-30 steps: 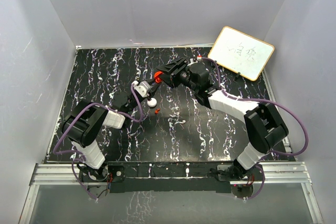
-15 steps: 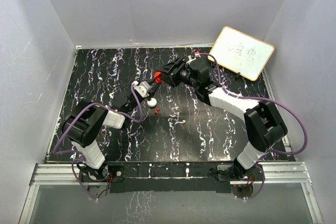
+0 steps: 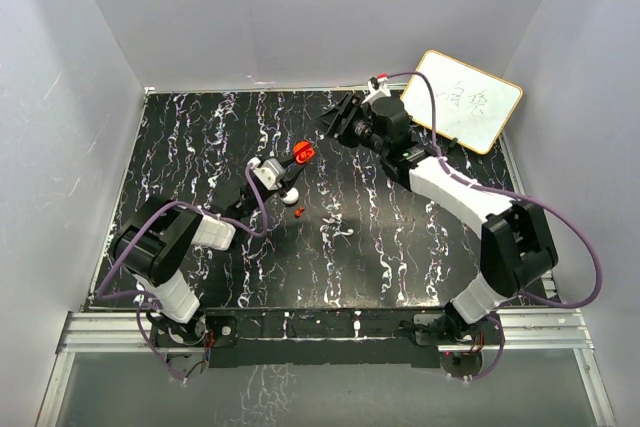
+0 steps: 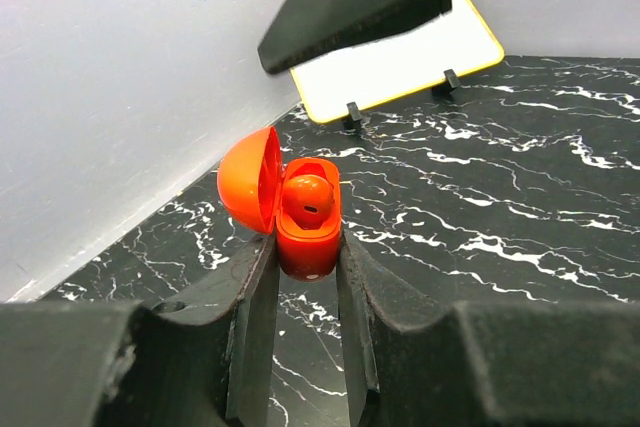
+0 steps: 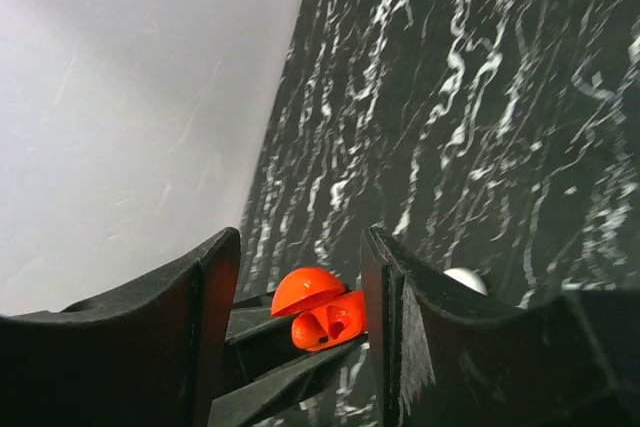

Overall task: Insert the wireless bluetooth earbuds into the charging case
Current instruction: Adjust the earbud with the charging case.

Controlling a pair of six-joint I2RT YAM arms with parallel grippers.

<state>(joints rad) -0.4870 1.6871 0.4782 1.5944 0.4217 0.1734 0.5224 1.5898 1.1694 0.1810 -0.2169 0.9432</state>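
Black marbled table [image 3: 400, 237]: one charging case [image 4: 308, 227], lid open, is clamped in the left gripper [image 4: 305, 249], with one earbud [image 4: 306, 197] seated inside. A second earbud [image 3: 299, 211] is seen lying on the table nearby. The right gripper [image 5: 300, 259] is held half open and empty.

Case [image 4: 308, 227] mouth is left reachable from above; one side is blocked by the raised lid [image 4: 250, 179], the base is flanked by left gripper [image 4: 308, 245] fingers. Right gripper [image 3: 336, 115] is held close by, half open. Loose earbud [image 3: 299, 211] and white disc [image 3: 291, 193] are lying just beside the left gripper; whiteboard [image 3: 460, 99] is propped back right.
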